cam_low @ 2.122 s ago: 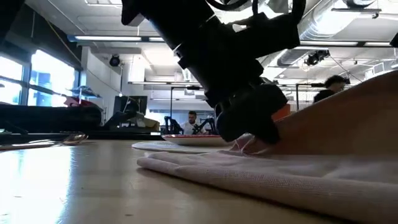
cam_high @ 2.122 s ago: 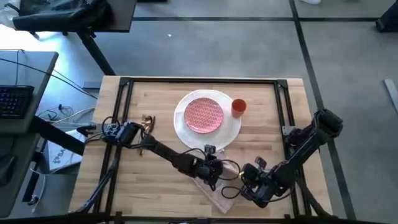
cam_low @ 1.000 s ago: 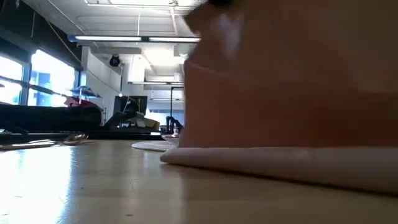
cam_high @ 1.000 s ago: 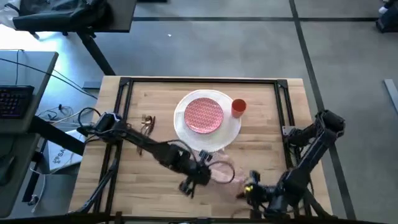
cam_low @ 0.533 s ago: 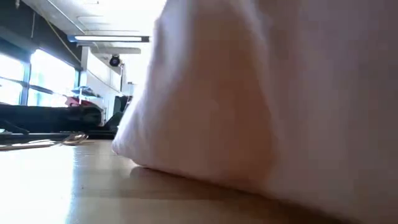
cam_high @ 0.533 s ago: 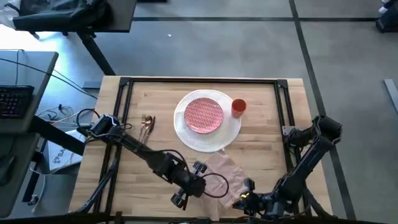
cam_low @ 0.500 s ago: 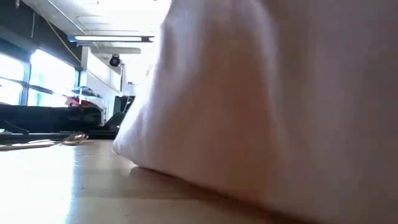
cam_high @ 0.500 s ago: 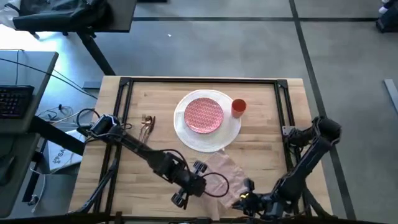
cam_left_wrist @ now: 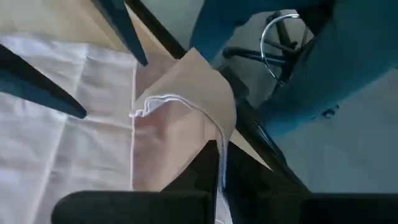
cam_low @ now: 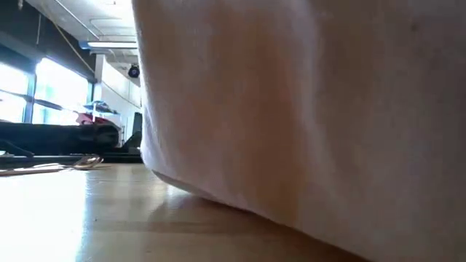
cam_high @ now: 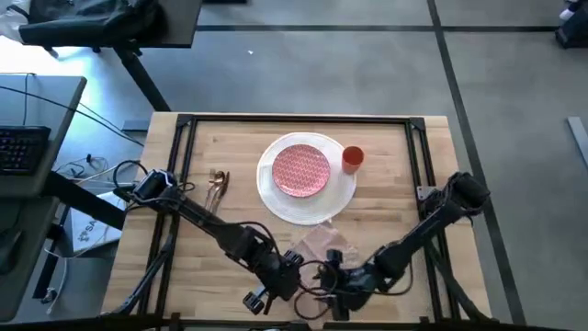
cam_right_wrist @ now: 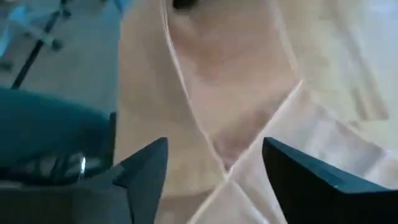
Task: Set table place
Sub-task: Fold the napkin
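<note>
Working at bench front edge, L hand fingers closed on pink napkin hem, R hand fingers apart over cloth, napkin just below white plate, cutlery left of plate.

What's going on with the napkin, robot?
Both tools at table's near edge, on napkin. Right tool open over cloth. Plates, cup, cutlery set. Nothing in the way.

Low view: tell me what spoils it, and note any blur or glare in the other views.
Low view: the napkin sits right against the lens, a soft pink mass hiding most of the table; windows at far left glare white. Right wrist view: cloth and claw fingers are out of focus. Left wrist view: sharper, napkin hem readable. High view: evenly lit, no strong glare.
</note>
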### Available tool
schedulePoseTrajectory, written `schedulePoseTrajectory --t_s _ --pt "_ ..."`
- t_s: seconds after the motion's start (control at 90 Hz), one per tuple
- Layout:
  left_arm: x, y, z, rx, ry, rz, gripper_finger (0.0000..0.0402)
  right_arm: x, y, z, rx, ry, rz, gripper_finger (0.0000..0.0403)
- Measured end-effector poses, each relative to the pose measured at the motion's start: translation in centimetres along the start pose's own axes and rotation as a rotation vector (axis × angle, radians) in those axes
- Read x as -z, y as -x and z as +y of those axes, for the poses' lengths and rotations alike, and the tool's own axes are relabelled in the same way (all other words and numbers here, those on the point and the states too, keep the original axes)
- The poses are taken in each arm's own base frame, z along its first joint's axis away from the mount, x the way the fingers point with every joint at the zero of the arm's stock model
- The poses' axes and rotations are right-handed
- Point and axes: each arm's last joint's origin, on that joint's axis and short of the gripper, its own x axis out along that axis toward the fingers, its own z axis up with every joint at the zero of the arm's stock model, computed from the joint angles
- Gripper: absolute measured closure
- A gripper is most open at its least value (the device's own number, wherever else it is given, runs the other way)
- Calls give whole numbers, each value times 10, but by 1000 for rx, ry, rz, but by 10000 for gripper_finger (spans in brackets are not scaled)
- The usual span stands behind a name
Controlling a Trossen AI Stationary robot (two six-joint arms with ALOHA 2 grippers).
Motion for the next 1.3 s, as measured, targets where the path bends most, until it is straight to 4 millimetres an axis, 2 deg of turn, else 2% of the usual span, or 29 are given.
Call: schedulePoseTrajectory --t_s 0.144,0.322,0.456,0.556,0.678,0.811,0.944,1.033,1.156,1.3 --pt "0 0 -2 -11 -9 2 401 32 -7 -18 133 -155 142 171" --pt "0 -1 -1 -60 -37 6 401 85 -18 -44 221 -358 202 228" --pt "-3 -1 0 -95 -75 -17 401 109 -10 -68 304 -420 223 274" --pt "-6 0 3 -144 -118 -49 401 114 7 -91 402 -382 290 298" --pt "-12 2 11 -220 -160 -95 401 113 40 -122 594 -280 404 314" --pt "-11 5 22 -321 -163 -85 401 92 75 -136 653 -287 376 317" --pt "-9 4 32 -343 -147 -79 401 82 90 -127 544 -316 261 314" --pt "-2 -7 38 -337 -139 -64 401 79 89 -112 459 -308 161 309" --pt "9 -31 44 -287 -126 -9 401 77 76 -84 335 -289 18 306" --pt "17 -56 38 -178 -121 26 401 77 47 -55 181 -292 -115 306"
